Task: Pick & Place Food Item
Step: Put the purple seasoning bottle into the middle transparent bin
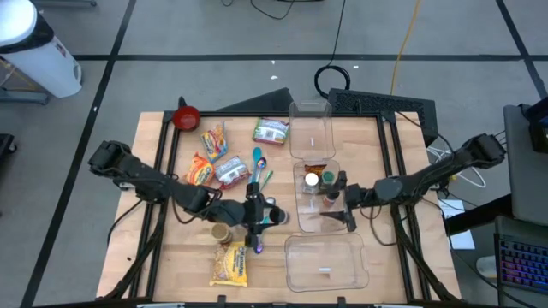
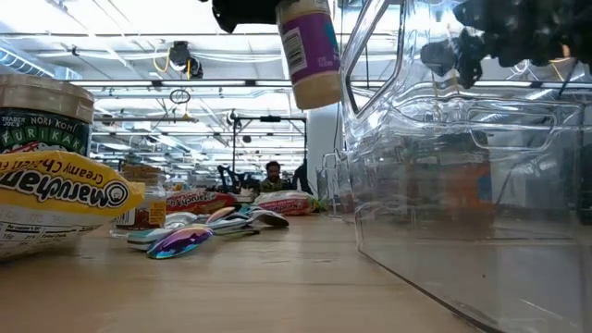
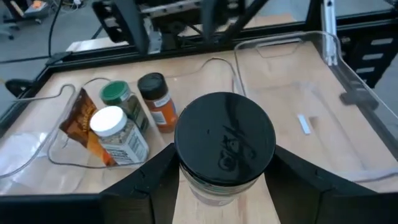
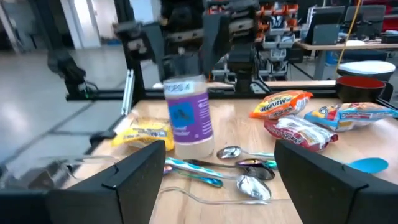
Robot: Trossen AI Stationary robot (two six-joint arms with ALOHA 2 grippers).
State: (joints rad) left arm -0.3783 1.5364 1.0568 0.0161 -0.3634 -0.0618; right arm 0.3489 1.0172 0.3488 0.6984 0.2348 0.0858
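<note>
A jar [image 3: 224, 143] with a black lid, purple label and pale contents hangs above the table's middle, with my left gripper [image 1: 255, 210] shut on it. It also shows in the low view [image 2: 310, 51] and the right wrist view [image 4: 186, 118]. Right of it stands a clear middle bin [image 1: 301, 214] that holds three spice jars [image 3: 118, 124] and an orange packet. My right gripper [image 1: 342, 205] hovers open over that bin, pointing level toward the jar, with nothing between its fingers [image 4: 140, 180]. My left gripper pinches the jar's upper wall [image 3: 189, 180], just under the black lid, between its two fingers. The fingers come from the table's left, slanting a little downward. The jar hangs nearly upright, lid up, lifted clear of the table.
A near clear bin [image 1: 325, 261] and a far clear bin [image 1: 310, 128] flank the middle one. Spoons [image 1: 259, 162], snack packets [image 1: 210, 158] and a red bowl [image 1: 186, 117] lie at the far left. A yellow noodle packet [image 1: 229, 263] and a small jar [image 1: 221, 233] sit near the front.
</note>
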